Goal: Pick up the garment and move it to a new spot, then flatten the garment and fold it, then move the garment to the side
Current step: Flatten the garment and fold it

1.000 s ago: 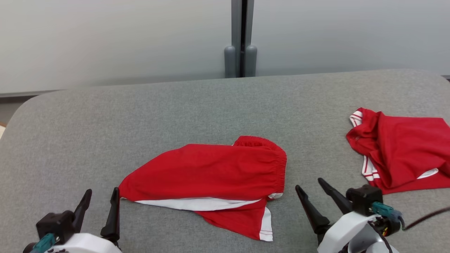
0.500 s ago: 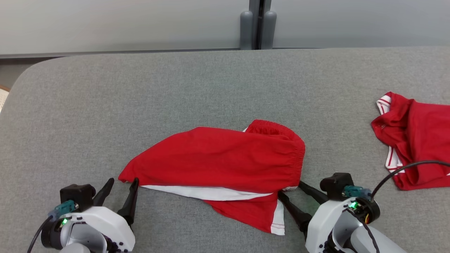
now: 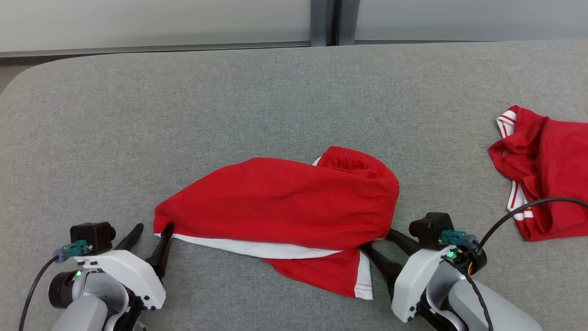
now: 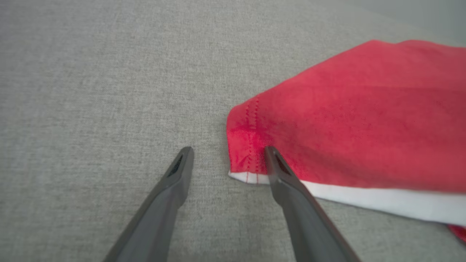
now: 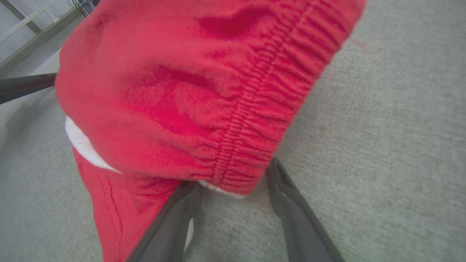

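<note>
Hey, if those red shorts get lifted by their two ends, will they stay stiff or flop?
Probably floppy: the red shorts lie in soft folds with one layer turned over, so they would likely sag between held ends. Likely light, as the cloth looks thin. The gathered waistband looks thicker and may give a firmer hold.

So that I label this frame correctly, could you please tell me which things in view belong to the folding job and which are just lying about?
In the job:
red shorts, centre
left gripper, open at their hem corner
right gripper, open around their waistband corner

Lying about:
second red garment, crumpled at the right edge
black cable by the right arm
</note>
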Controlling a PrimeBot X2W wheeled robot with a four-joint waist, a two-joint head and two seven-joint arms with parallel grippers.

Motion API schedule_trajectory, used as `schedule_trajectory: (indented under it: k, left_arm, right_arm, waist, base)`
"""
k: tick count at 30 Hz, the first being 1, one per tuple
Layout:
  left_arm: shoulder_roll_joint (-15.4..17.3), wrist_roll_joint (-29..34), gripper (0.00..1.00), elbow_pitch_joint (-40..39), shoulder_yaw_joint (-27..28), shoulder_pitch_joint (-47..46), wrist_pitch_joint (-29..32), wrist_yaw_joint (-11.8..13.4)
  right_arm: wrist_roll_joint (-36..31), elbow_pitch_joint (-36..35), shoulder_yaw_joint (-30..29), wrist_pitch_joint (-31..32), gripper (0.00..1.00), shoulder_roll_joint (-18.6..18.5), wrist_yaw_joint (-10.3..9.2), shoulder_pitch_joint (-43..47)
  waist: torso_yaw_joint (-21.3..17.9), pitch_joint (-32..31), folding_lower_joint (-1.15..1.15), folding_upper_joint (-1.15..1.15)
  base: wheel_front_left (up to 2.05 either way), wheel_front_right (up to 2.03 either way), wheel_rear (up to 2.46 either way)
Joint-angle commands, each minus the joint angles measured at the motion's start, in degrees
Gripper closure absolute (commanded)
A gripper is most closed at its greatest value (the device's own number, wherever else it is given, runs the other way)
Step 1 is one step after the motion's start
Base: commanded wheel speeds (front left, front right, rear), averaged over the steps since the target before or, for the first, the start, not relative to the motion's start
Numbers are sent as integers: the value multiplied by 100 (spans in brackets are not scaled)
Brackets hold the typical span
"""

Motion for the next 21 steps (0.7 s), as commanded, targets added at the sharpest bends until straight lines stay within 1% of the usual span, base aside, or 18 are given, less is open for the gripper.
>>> schedule_trajectory:
  k: [1, 2, 3, 4, 5, 8, 13, 17, 21]
  left_arm:
    - [-21, -73, 49, 128, -27, -140, 4, -102]
    - [-33, -93, 71, 175, -38, -155, 3, -144]
    - [-47, -122, 100, 227, -53, -162, 24, -167]
    - [-60, -160, 100, 267, -64, -163, 43, -208]
    - [-95, -251, 100, 367, -81, -131, 105, -261]
    - [-85, -379, 100, 407, -105, -26, 153, -308]
    - [10, -376, 100, 335, -41, 12, -38, -325]
    - [92, -367, 100, 131, 6, 103, -142, -266]
    - [217, -339, 100, -273, 60, 201, -193, -182]
  right_arm:
    - [83, 68, 134, -55, 40, -24, -2, -48]
    - [113, 55, 199, -88, 52, -27, -1, -76]
    - [144, 43, 255, -139, 64, -34, -1, -102]
    - [178, 37, 310, -175, 94, -51, -1, -134]
    - [254, 20, 408, -268, 100, -79, -1, -194]
    - [362, 62, 539, -371, 100, -97, -1, -227]
    - [489, 104, 643, -549, 100, -132, -1, -266]
    - [613, 36, 633, -753, 100, -224, -1, -310]
    - [725, -199, 625, -971, 100, -383, -1, -308]
  waist:
    - [-29, 23, 0, 0]
    - [-42, 26, 0, 0]
    - [-54, 23, 0, 0]
    - [-65, 14, 0, 0]
    - [-87, -20, 0, 0]
    - [-102, -102, 0, 0]
    - [-113, -228, 0, 0]
    - [-132, -356, 0, 0]
    - [-140, -447, 0, 0]
  base:
    - [0, 0, 0]
    - [0, 0, 0]
    - [0, 0, 0]
    - [0, 0, 0]
    - [0, 0, 0]
    - [0, 0, 0]
    - [0, 0, 0]
    - [0, 0, 0]
    - [0, 0, 0]
